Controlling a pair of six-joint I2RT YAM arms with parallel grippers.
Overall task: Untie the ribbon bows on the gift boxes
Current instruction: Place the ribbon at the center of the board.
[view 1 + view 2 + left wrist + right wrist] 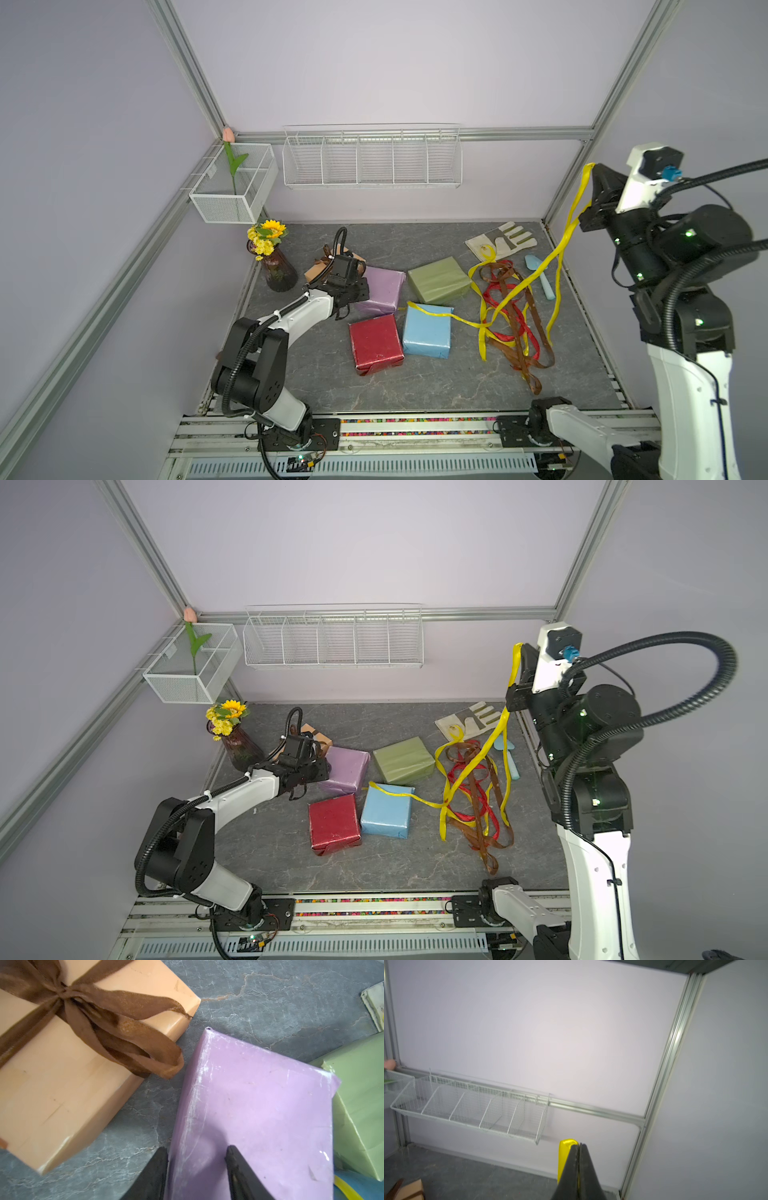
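Right hand (579, 1146) raised high, clenched on thin shiny yellow ribbon (564, 1157), left hand (196, 1148) low, released, over lilac paper-wrapped box (259, 1105).

My left arm (307, 309) and right arm (681, 395) have white shells, black joints and black ribbed cable hoses (681, 638). The right arm shows green lights (688, 233). The left end effector (197, 1148) has black pointed fingers (239, 1172).
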